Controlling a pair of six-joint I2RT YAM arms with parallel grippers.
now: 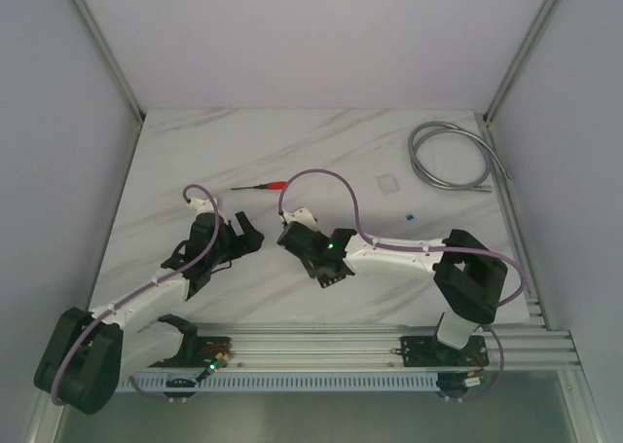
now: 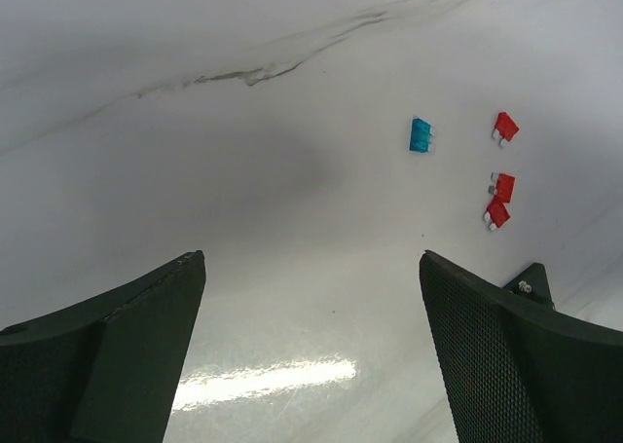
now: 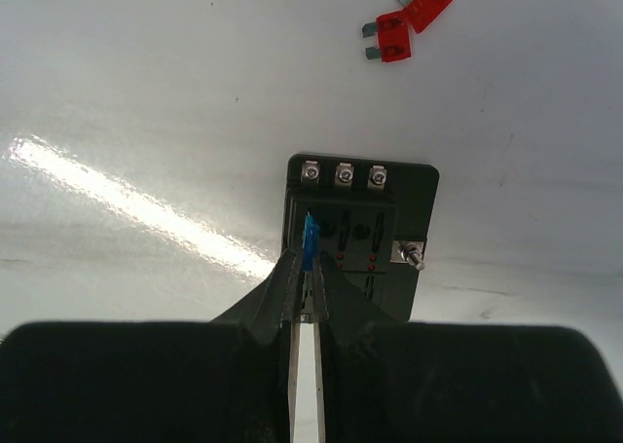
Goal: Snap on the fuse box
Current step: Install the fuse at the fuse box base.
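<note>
The fuse box [image 3: 401,202], a flat black block with slots and three screws along its far edge, lies on the white marble table under my right gripper [image 3: 310,258]. That gripper is shut on a small blue fuse [image 3: 310,239], held upright at the box's left slot. In the top view the right gripper [image 1: 329,273] covers the box. My left gripper [image 2: 311,268] stands open with nothing between its fingers, low over bare table, left of the right one [image 1: 211,247].
Loose fuses lie near: a blue one [image 2: 420,134] and three red ones [image 2: 502,187], two red [image 3: 394,36] beyond the box. Farther back are a clear square lid [image 1: 387,182], another blue fuse [image 1: 410,214], a red screwdriver [image 1: 265,186] and a coiled grey cable [image 1: 448,156].
</note>
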